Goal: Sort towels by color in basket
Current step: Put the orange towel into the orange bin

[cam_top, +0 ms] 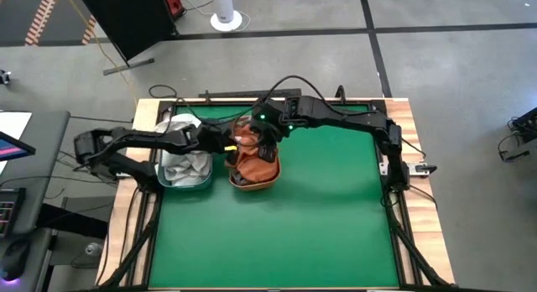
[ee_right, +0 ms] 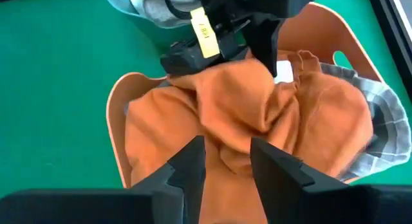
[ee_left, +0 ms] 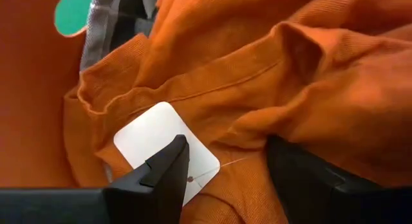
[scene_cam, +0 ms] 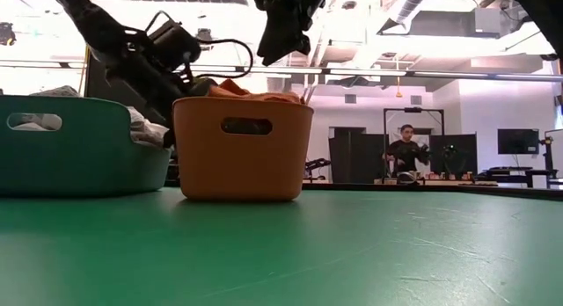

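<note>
An orange basket (cam_top: pixel 273 169) (scene_cam: pixel 242 156) holds a rust orange towel (ee_right: pixel 257 127) (ee_left: pixel 270 76), heaped above the rim. A grey-checked towel (ee_right: pixel 376 143) lies beneath it at one side. My left gripper (cam_top: pixel 228 146) (ee_left: pixel 225 166) (ee_right: pixel 225 53) reaches in from the table's left, open, with its fingers sunk into the orange towel. My right gripper (cam_top: pixel 267 146) (scene_cam: pixel 277 51) (ee_right: pixel 228 163) hangs open just above the basket, touching nothing. The teal basket (cam_top: pixel 172 185) (scene_cam: pixel 79 156) beside it contains white and grey towels (cam_top: pixel 185 162). My left gripper stands in the orange towel's top folds, slanting down from the table's left. One finger (ee_left: pixel 167 169) lies over the white tag (ee_left: pixel 151 137) sewn to the towel. Cloth (ee_left: pixel 335 121) bulges over the other finger. The towel rests in the basket. I cannot tell whether cloth is pinched.
Both baskets sit side by side near the table's far-left part. The green table (cam_top: pixel 336 225) stretches wide toward the near and right edges. A black frame (cam_top: pixel 369 101) runs along the far edge. A person (scene_cam: pixel 406 152) stands far back in the room.
</note>
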Robot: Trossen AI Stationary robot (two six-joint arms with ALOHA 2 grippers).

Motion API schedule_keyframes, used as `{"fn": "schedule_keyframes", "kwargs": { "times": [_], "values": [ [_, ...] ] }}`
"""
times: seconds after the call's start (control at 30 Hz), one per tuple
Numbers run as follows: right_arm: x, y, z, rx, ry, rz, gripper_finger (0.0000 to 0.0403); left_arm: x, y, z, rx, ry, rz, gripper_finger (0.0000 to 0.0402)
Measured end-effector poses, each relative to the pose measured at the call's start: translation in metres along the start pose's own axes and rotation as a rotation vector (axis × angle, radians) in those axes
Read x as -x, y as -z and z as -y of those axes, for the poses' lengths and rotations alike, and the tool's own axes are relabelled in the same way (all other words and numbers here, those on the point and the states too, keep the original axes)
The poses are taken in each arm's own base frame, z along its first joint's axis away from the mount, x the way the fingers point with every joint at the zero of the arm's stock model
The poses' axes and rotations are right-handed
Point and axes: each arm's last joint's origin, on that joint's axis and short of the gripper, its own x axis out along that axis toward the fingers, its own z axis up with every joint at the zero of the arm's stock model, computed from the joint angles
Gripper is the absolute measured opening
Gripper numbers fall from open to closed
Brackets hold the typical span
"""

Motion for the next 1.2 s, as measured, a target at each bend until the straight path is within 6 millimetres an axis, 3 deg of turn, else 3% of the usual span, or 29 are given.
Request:
{"fn": "schedule_keyframes", "kwargs": {
  "times": [0.17, 0.4, 0.6, 0.77, 0.9, 1.03, 1.2],
  "values": [
    [0.000, 0.000, -0.001, 0.004, -0.001, -0.002, 0.0153, 0.005, -0.012, 0.006, 0.006, 0.032, 0.003, 0.0201],
    [-0.004, 0.001, 0.000, 0.029, -0.014, 0.007, 0.0153, 0.065, -0.072, 0.025, -0.152, 0.022, 0.247, 0.0201],
    [-0.048, 0.020, 0.008, 0.023, -0.019, -0.003, 0.0153, 0.112, -0.113, 0.041, -0.269, 0.003, 0.345, 0.0201],
    [-0.092, 0.051, 0.013, -0.002, -0.019, -0.008, 0.0153, 0.130, -0.132, 0.050, -0.294, 0.009, 0.401, 0.0201],
    [-0.107, 0.070, 0.018, -0.042, -0.015, -0.051, 0.0153, 0.134, -0.136, 0.052, -0.288, 0.010, 0.415, 0.0201],
    [-0.092, 0.065, 0.022, -0.078, -0.034, -0.073, 0.0152, 0.149, -0.136, 0.056, -0.277, 0.036, 0.457, 0.0201],
    [-0.027, 0.025, 0.024, -0.070, -0.028, 0.152, 0.0149, 0.173, -0.130, 0.062, -0.275, 0.025, 0.508, 0.0201]
  ]
}}
